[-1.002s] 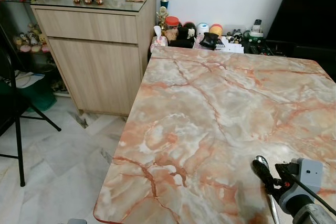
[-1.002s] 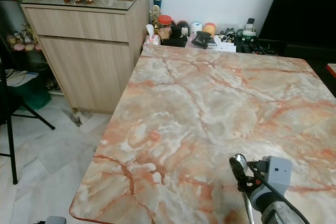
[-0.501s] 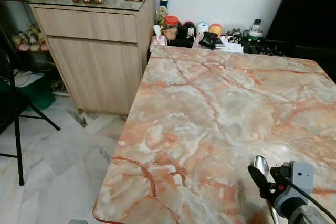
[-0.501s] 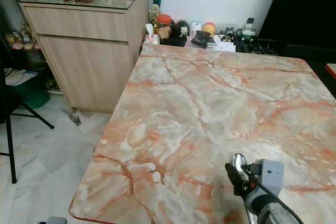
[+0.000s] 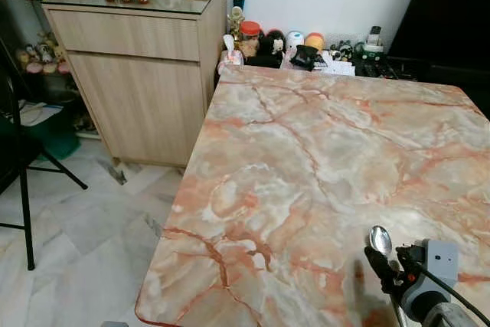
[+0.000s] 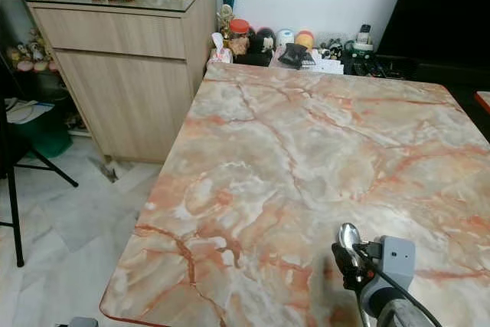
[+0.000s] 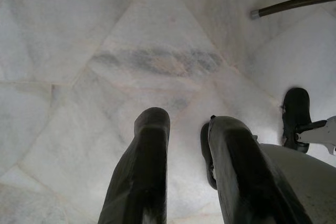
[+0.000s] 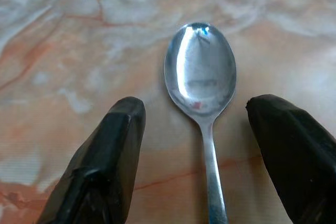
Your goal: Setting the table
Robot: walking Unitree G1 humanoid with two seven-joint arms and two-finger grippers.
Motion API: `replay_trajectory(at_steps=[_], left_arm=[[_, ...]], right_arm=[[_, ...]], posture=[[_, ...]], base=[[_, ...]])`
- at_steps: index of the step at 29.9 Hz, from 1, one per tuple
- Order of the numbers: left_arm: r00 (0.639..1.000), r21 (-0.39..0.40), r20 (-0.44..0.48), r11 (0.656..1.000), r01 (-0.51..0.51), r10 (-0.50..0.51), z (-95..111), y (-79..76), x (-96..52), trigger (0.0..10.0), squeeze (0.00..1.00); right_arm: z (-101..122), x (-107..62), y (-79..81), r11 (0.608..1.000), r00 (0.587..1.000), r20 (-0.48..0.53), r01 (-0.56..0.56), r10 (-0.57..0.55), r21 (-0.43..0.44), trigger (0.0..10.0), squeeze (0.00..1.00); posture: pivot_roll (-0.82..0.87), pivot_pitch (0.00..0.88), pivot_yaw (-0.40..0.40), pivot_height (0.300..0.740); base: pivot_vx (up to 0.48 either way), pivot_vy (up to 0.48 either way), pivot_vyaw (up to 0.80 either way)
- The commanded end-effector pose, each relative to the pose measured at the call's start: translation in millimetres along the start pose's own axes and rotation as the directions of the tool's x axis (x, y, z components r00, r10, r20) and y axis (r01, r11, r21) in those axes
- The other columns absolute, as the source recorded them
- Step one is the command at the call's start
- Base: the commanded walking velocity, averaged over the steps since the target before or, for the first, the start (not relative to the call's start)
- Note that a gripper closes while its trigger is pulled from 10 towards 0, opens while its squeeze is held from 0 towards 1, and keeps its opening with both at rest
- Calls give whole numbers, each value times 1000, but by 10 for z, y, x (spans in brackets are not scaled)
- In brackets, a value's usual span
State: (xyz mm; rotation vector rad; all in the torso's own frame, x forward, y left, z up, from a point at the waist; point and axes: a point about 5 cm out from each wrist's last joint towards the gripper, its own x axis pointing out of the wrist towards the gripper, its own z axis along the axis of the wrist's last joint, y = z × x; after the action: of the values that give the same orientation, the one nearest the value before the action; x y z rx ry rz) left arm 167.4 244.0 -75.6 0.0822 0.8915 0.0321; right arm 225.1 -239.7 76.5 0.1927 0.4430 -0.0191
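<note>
A silver spoon [image 8: 201, 72] lies flat on the orange-veined marble table [image 5: 306, 135], near its front edge at the right, bowl [image 5: 380, 240] pointing away from me. My right gripper [image 8: 195, 107] is low over the table, open, with one black finger on each side of the spoon's neck and neither pad touching it. The same gripper [image 5: 387, 267] appears at the lower right of the eye views. My left gripper [image 7: 187, 121] hangs open over the pale floor tiles.
A wooden cabinet [image 5: 145, 74] stands left of the table's far corner. Jars and small items [image 5: 291, 45] crowd the wall beyond the far edge. A black folding chair [image 5: 23, 174] stands on the floor at the left. A dark tube [image 7: 294, 3] lies on the tiles.
My right gripper has come down slightly toward the table. The spoon lies where it was.
</note>
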Motion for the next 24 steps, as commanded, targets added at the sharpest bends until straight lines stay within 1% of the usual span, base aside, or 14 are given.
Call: replay_trajectory(at_steps=[1, 11, 12, 13, 14, 20, 22, 24], left_arm=[[999, 4, -43, 1000, 8, -8, -98, -23, -17, 10000, 0], [999, 3, -43, 1000, 17, -17, -97, -48, -12, 10000, 0], [999, 3, -44, 1000, 18, -18, -99, -49, -12, 10000, 0], [999, 3, -47, 1000, 20, -20, -102, -54, -13, 10000, 0], [999, 3, -47, 1000, 20, -20, -103, -55, -12, 10000, 0], [999, 4, -49, 1000, 21, -20, -108, -58, -13, 10000, 0], [999, 5, -48, 1000, 21, -21, -107, -65, -12, 10000, 0], [999, 4, -49, 1000, 22, -22, -108, -68, -12, 10000, 0]], right_arm=[[-102, -9, -14, 1000, 999, -48, 17, -17, 6, 10000, 0], [-187, -3, 16, 1000, 996, -85, 23, -22, 5, 10000, 0], [-201, -1, 19, 1000, 996, -89, 23, -23, 5, 8745, 0], [-226, 1, 26, 1000, 995, -96, 22, -21, 6, 157, 0], [-240, 2, 32, 1000, 995, -103, 20, -20, 7, 0, 0], [-260, 13, 54, 1000, 994, -110, 21, -22, -3, 0, 0], [-245, 23, 33, 998, 993, -103, 47, -49, -30, 0, 0], [-243, 23, 30, 998, 993, -102, 49, -51, -30, 0, 0]], posture=[[45, 95, -41, 740], [47, 94, -41, 740], [47, 94, -41, 740], [48, 95, -41, 740], [49, 94, -41, 740], [49, 94, -43, 740], [46, 93, -44, 740], [45, 93, -45, 740]], base=[[0, 0, 0], [0, 0, 0], [0, 0, 0], [0, 0, 0], [0, 0, 0], [0, 0, 0], [0, 0, 0], [0, 0, 0]])
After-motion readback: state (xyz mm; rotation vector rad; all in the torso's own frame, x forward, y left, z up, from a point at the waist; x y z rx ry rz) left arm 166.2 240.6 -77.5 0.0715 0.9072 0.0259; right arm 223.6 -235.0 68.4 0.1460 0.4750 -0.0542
